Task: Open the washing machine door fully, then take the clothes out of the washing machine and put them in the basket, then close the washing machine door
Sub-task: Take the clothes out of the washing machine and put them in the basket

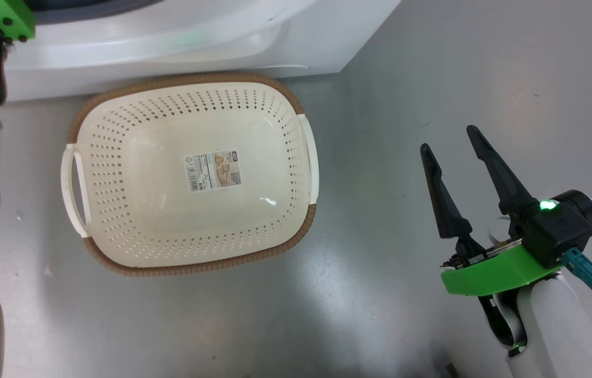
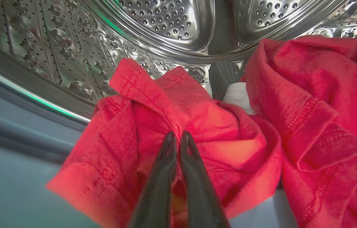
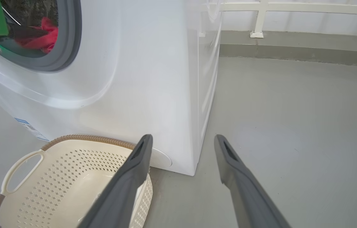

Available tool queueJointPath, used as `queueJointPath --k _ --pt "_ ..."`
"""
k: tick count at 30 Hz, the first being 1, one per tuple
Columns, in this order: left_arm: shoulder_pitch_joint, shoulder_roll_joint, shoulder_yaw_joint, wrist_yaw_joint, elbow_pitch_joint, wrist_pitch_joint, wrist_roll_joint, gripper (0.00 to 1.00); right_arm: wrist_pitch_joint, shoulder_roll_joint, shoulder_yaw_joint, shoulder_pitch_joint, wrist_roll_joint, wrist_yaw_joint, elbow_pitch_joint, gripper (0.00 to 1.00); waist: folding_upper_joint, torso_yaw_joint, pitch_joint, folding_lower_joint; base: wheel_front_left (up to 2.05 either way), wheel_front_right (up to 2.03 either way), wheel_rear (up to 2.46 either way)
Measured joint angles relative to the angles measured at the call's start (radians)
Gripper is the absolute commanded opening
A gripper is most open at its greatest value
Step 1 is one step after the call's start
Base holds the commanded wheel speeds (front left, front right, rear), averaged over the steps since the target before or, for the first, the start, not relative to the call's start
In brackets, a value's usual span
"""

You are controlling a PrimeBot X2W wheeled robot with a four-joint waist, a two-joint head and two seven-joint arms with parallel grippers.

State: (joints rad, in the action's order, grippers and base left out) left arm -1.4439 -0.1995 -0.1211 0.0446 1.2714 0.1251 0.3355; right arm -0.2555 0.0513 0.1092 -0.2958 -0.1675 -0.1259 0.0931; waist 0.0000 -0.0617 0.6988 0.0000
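Left wrist view: fingers (image 2: 158,190) on clothes (image 2: 229,139)

Glossy grey floor (image 1: 432,79) runs to a pale wall (image 3: 324,22) with a white rail (image 3: 292,7)

The basket (image 1: 133,131) sits on the floor (image 1: 380,157) just before the washing machine (image 1: 169,47), my right claw (image 1: 448,139) hangs to its right, and my left claw (image 2: 178,136) is inside the drum (image 2: 165,19), against the clothes (image 2: 118,136) lying there.
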Motion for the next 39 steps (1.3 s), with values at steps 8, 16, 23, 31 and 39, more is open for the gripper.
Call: queueJointPath --k 8,16,23,31,39 --pt "0.000 0.003 -0.016 0.009 0.002 0.046 0.000 0.00 0.000 0.000 0.001 0.000 0.000 0.000 0.011 1.00 0.0000 0.002 -0.016 0.0000 0.00 0.00 0.00" --pt "0.000 0.004 -0.021 0.018 -0.018 0.108 0.004 0.00 0.000 0.000 0.000 0.000 0.000 0.000 0.019 1.00 0.0000 0.007 -0.033 0.0000 0.00 0.00 0.00" --pt "0.075 0.008 -0.013 0.024 -0.165 0.124 0.010 0.00 0.000 0.000 0.000 0.000 0.000 0.000 0.025 1.00 0.0000 0.024 -0.065 0.0000 0.00 0.00 0.00" --pt "0.287 0.015 0.036 0.017 -0.426 0.125 0.005 0.00 0.000 0.000 0.001 0.001 -0.009 0.000 0.038 1.00 0.0000 0.038 -0.122 0.0000 0.00 0.00 0.00" --pt "0.498 0.035 0.073 0.018 -0.606 0.129 -0.014 0.00 0.000 0.000 0.003 0.026 -0.018 0.000 0.052 1.00 0.0000 0.047 -0.206 0.0000 0.00 0.00 0.00"
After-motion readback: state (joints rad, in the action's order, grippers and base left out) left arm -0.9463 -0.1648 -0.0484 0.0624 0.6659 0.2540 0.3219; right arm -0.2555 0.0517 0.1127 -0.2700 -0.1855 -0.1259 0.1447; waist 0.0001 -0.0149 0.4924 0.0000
